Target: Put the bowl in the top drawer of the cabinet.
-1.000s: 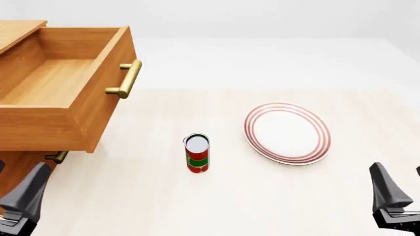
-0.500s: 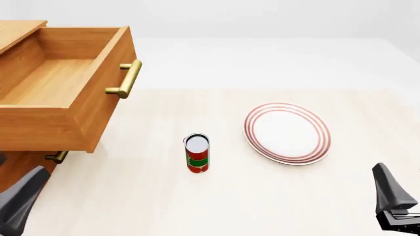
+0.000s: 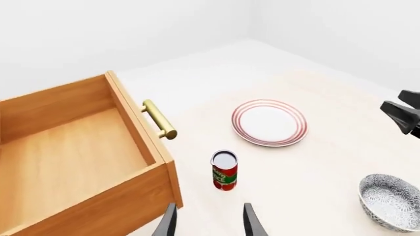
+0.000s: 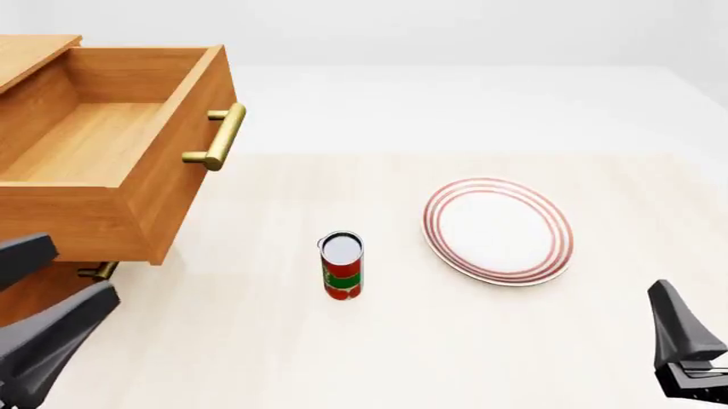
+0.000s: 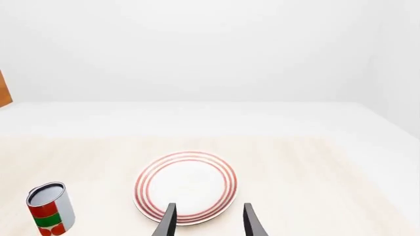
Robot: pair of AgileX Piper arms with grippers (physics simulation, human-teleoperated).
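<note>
The bowl [image 3: 392, 201], white with a dense dark pattern, shows only in the left wrist view; it sits on the table near the right arm and falls outside the front view. The top drawer [image 4: 108, 136] of the cabinet [image 4: 32, 53] stands pulled out and holds nothing, its brass handle [image 4: 218, 136] facing the table. My left gripper [image 3: 208, 225] is open and holds nothing, hovering low beside the drawer's front corner [image 4: 82, 271]. My right gripper [image 5: 208, 222] is open too, aimed toward the plate; one of its fingers [image 4: 679, 331] shows at the front right.
A red and green can [image 4: 341, 266] stands upright mid-table. A flat white plate with red rings [image 4: 497, 230] lies to its right. Below the open drawer, a smaller brass handle [image 4: 101, 273] of the lower drawer peeks out.
My left gripper has swung up and inward at the lower left, so both its fingers now show in the front view. The right gripper slipped slightly toward the frame's corner. Objects have not moved.
</note>
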